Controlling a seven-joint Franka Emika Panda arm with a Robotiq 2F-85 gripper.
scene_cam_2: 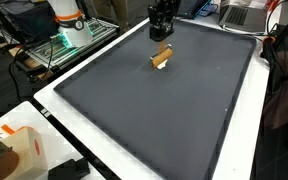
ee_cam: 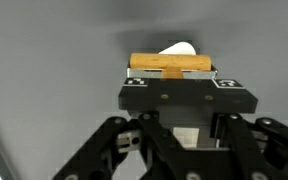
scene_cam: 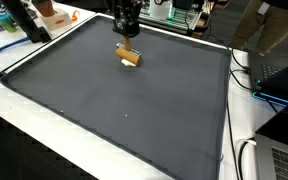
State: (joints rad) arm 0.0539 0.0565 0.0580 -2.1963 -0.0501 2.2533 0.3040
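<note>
The dark mat [scene_cam: 134,120] gives wide open passage across nearly its whole spread; the only obstacles over it are the wooden block [scene_cam: 130,56] near the far edge, held up in the gripper [scene_cam: 127,38], and a small white object beneath it. Off the mat, cables [scene_cam: 246,85] and a laptop [scene_cam: 287,162] crowd one side, an orange object [scene_cam: 50,10] a far corner
</note>
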